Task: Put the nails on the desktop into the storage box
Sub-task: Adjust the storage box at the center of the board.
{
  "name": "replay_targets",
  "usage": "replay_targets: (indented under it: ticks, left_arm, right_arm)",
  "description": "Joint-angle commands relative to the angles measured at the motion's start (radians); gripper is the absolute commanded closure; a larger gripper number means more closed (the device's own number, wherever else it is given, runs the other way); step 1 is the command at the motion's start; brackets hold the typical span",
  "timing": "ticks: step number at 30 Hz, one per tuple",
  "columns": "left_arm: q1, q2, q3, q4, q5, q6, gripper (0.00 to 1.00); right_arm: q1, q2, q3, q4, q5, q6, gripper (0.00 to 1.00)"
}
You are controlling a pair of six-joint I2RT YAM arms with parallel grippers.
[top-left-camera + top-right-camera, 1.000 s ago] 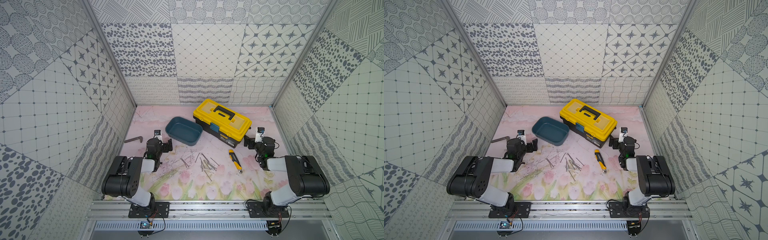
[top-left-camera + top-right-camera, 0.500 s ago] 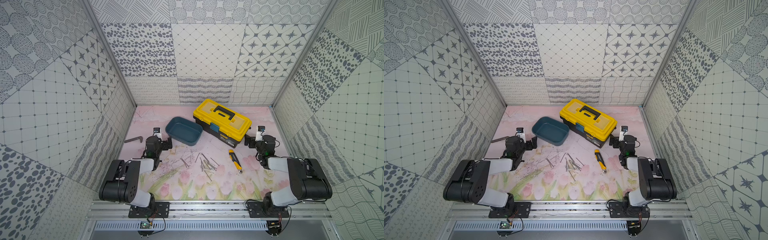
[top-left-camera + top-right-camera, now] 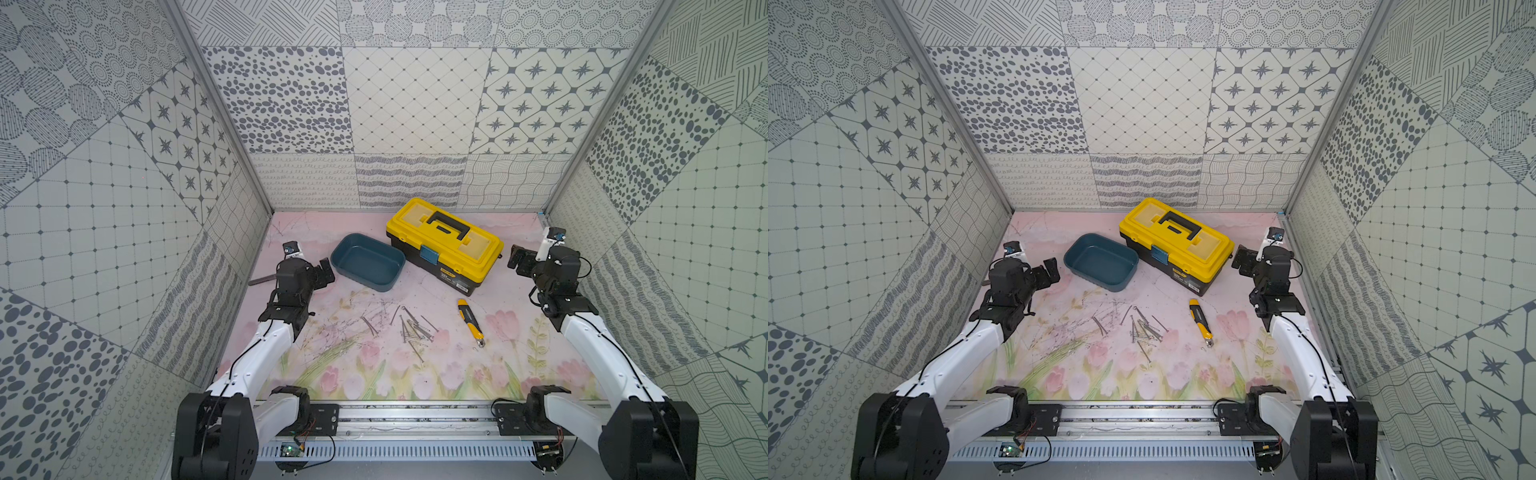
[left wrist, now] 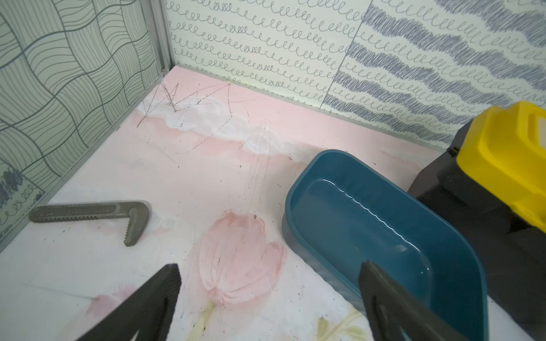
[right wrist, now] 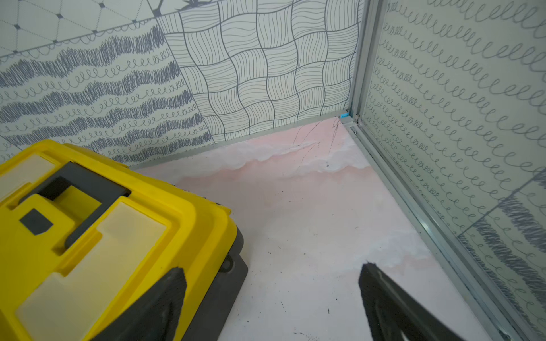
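Observation:
Several grey nails [image 3: 411, 328] [image 3: 1144, 330] lie scattered on the pink tulip desktop [image 3: 436, 374], in front of the teal storage box [image 3: 368, 262] [image 3: 1100, 262]. The box holds nothing that I can see in the left wrist view [image 4: 369, 230]. My left gripper [image 3: 326, 270] [image 3: 1050, 270] [image 4: 270, 267] hovers open just left of the box, with nothing between its jaws. Beside the toolbox's right end, my right gripper [image 3: 517, 259] [image 3: 1241, 259] [image 5: 273, 268] is open and holds nothing. Neither wrist view shows the nails.
A yellow-lidded black toolbox [image 3: 444, 245] [image 5: 88, 236] stands right of the storage box. A yellow-and-black utility knife [image 3: 471, 322] lies right of the nails. A dark L-shaped metal bar [image 4: 88, 211] rests by the left wall. Patterned walls enclose three sides.
Both arms have risen and reached a little farther back, the left away from the storage box, the right away from the toolbox's end. Both grippers stayed open.

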Motion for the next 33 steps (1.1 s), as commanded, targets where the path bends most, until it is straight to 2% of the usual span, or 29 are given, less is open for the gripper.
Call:
replay_targets:
  ticks: [1, 5, 11, 14, 16, 20, 26, 30, 33]
  left_arm:
    - [0.000, -0.066, 0.100, -0.437, -0.027, -0.184, 0.01]
    - [-0.002, -0.084, 0.184, -0.582, 0.031, -0.220, 0.01]
    - [-0.020, -0.097, 0.310, -0.740, 0.194, -0.183, 0.01]
    - [-0.065, -0.098, 0.364, -0.795, 0.267, -0.166, 0.01]
    - [-0.118, -0.083, 0.412, -0.856, 0.281, -0.160, 0.01]
    - [-0.245, -0.007, 0.527, -0.997, 0.236, -0.094, 0.01]
    - [-0.404, 0.149, 0.671, -1.088, 0.166, 0.012, 0.04]
    - [-0.493, 0.299, 0.756, -1.120, 0.102, 0.080, 0.04]
    - [-0.525, 0.388, 0.781, -1.088, 0.093, 0.106, 0.05]
  right_arm:
    - [0.005, -0.036, 0.105, -0.261, -0.010, 0.082, 0.03]
    - [0.005, -0.011, 0.239, -0.418, -0.118, 0.131, 0.03]
    - [0.017, 0.093, 0.406, -0.570, -0.249, 0.183, 0.03]
    - [0.034, 0.141, 0.469, -0.614, -0.342, 0.188, 0.03]
    - [0.059, 0.164, 0.507, -0.657, -0.357, 0.197, 0.03]
    - [0.110, 0.181, 0.520, -0.676, -0.373, 0.211, 0.03]
    - [0.196, 0.195, 0.545, -0.708, -0.425, 0.260, 0.03]
    - [0.280, 0.209, 0.591, -0.752, -0.414, 0.287, 0.03]
    - [0.324, 0.205, 0.584, -0.758, -0.412, 0.327, 0.03]
